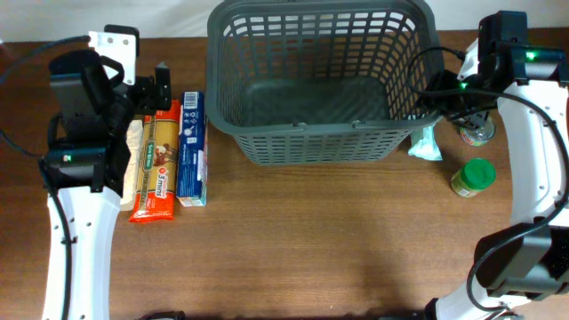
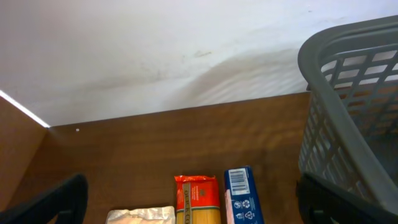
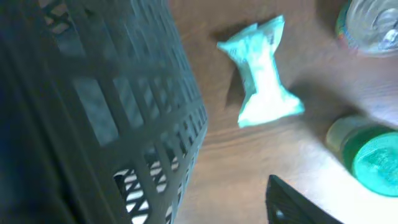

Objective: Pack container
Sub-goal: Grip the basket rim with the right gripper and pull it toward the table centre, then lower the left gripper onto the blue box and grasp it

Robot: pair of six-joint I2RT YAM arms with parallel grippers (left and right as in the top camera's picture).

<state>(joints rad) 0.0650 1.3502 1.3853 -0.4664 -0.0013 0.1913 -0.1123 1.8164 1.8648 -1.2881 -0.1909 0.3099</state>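
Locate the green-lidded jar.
In the overhead view, the green-lidded jar stands on the table's right side, right of the basket and just in front of the teal packet.

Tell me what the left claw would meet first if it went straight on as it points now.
Probably the white wall behind the table; the pasta pack lies below the open left claw's line, beside the blue box; depth is unclear.

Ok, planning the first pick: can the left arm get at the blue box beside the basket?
Probably yes: the blue box lies uncovered, with the open left gripper close by its far end.
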